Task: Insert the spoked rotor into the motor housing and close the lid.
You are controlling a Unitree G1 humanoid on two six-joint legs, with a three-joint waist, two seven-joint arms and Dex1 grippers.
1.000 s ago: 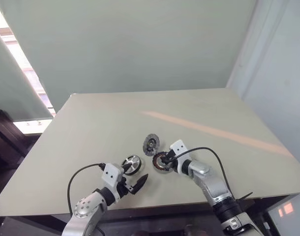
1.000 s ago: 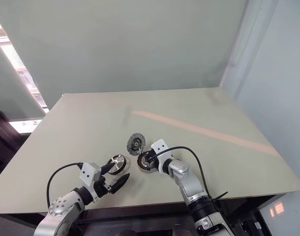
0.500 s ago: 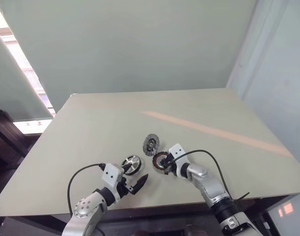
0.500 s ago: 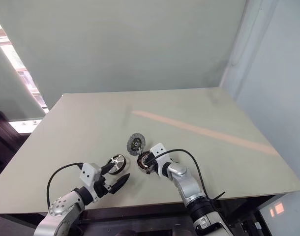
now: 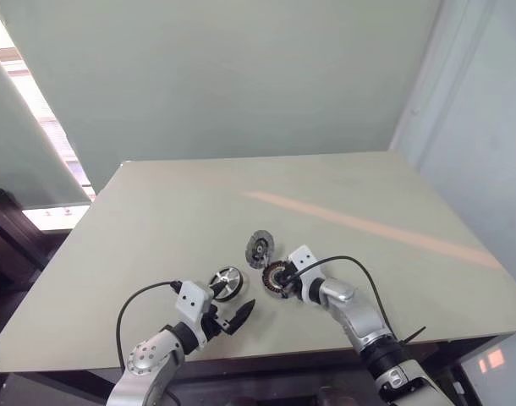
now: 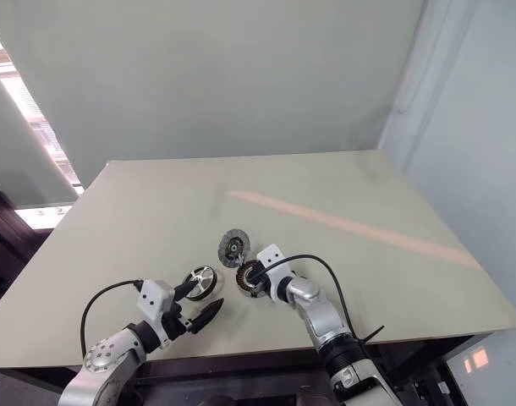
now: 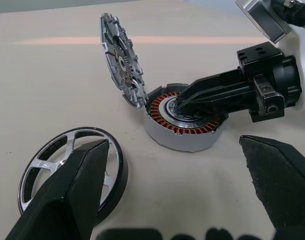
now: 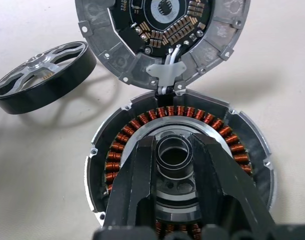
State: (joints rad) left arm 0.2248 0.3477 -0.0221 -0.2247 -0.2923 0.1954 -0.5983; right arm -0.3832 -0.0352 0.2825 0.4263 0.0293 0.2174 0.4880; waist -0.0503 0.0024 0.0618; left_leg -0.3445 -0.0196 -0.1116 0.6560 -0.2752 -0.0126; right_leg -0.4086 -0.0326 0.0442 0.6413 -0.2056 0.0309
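Rotor (image 7: 67, 167), the spoked silver wheel, is standing tilted on the table (image 5: 156, 211), to the left of the motor housing (image 7: 185, 125) and apart from it. Left gripper (image 7: 177, 192) is hovering just short of the rotor with its two black fingers spread wide, gripping nothing. Motor housing is sitting on the table with its copper windings exposed. Lid (image 7: 121, 60) is standing tilted up at the housing's far rim, joined to it by a wire lead. Right gripper (image 8: 173, 165) is reaching into the housing from the right, its fingers pinching the dark centre hub (image 8: 173, 155) between them.
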